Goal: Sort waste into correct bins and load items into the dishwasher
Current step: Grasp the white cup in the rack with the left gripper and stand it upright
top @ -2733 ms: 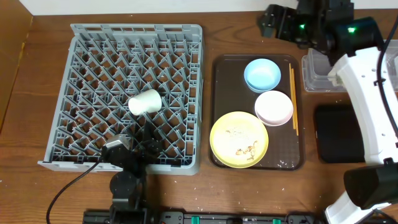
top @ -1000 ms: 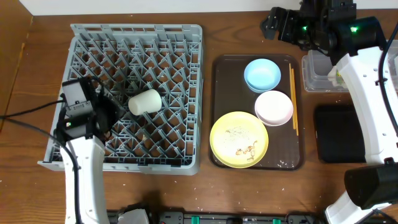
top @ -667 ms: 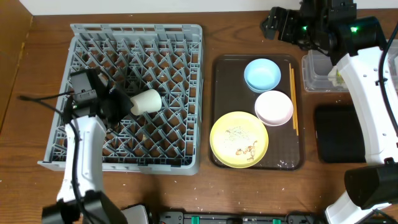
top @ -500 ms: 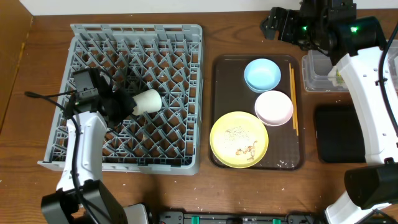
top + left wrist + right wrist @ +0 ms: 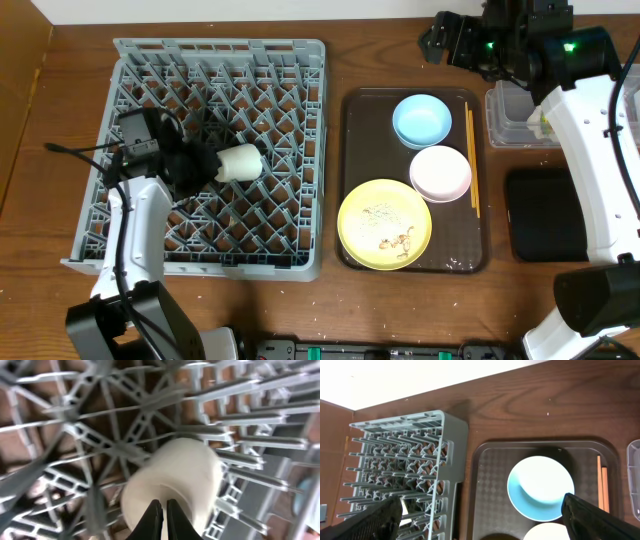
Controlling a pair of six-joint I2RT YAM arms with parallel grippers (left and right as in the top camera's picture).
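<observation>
A small white cup (image 5: 240,162) lies on its side among the pegs of the grey dishwasher rack (image 5: 290,70). My left gripper (image 5: 207,166) is shut, its tips pressed against the cup's (image 5: 180,477) side, holding nothing. My right gripper (image 5: 438,40) hangs open high over the table's back edge, its wide-spread fingers (image 5: 385,517) framing the light-blue bowl (image 5: 540,487). On the brown tray (image 5: 355,150) sit the blue bowl (image 5: 421,120), the pink-white bowl (image 5: 440,172), the yellow plate (image 5: 384,224) with food crumbs (image 5: 395,240), and the chopsticks (image 5: 471,160).
A clear tub (image 5: 512,122) and a black tub (image 5: 545,215) stand right of the tray, partly under my white right arm (image 5: 590,150). The rack (image 5: 405,470) fills the left half of the table. The left arm's cable (image 5: 75,155) trails off to the left.
My left arm has swung from the rack's left side rightward until its shut tips reach the cup, which has shifted slightly to the right. The right arm has not moved.
</observation>
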